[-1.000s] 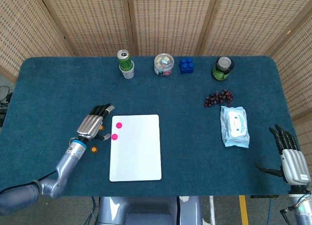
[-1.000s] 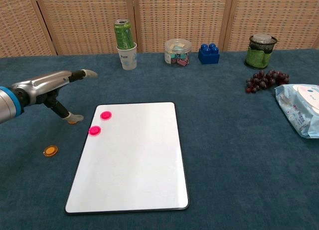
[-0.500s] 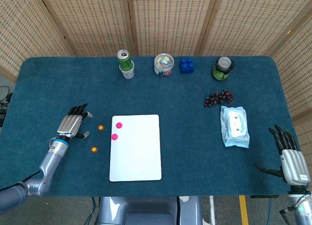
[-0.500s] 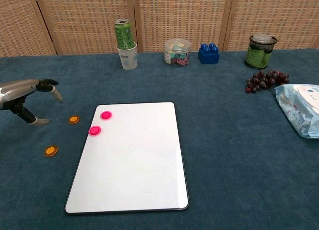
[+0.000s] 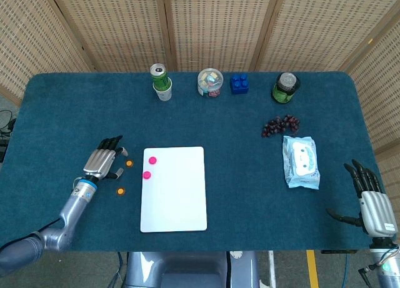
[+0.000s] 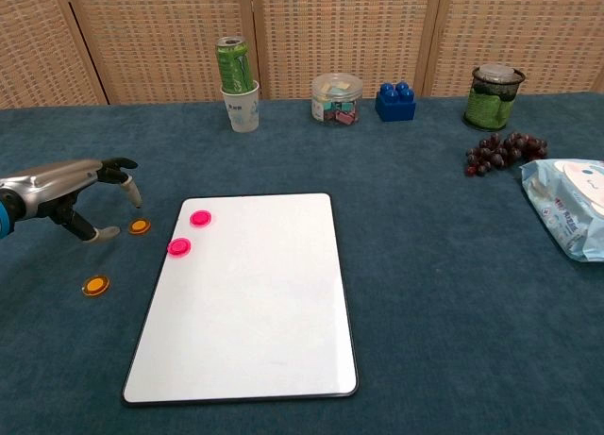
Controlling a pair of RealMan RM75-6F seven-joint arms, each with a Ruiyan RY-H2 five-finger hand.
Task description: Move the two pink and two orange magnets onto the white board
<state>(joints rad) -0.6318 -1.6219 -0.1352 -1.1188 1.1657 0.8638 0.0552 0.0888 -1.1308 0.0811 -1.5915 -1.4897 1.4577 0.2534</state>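
The white board (image 5: 174,188) (image 6: 247,298) lies flat near the table's front, with two pink magnets (image 5: 152,160) (image 5: 147,174) (image 6: 200,218) (image 6: 178,246) at its far left corner. Two orange magnets (image 5: 129,163) (image 5: 120,190) (image 6: 140,225) (image 6: 95,285) lie on the cloth left of the board. My left hand (image 5: 104,161) (image 6: 74,192) hovers just left of the farther orange magnet, fingers spread and curved down, holding nothing. My right hand (image 5: 372,200) hovers open over the table's front right edge, seen only in the head view.
Along the back stand a green can in a white cup (image 5: 161,82), a clear jar (image 5: 210,82), a blue block (image 5: 239,83) and a green jar (image 5: 285,87). Dark grapes (image 5: 280,125) and a wipes pack (image 5: 300,161) lie at the right.
My left hand pulled away leftward from the farther orange magnet, then came back right toward it. The magnets, board and right hand have not moved.
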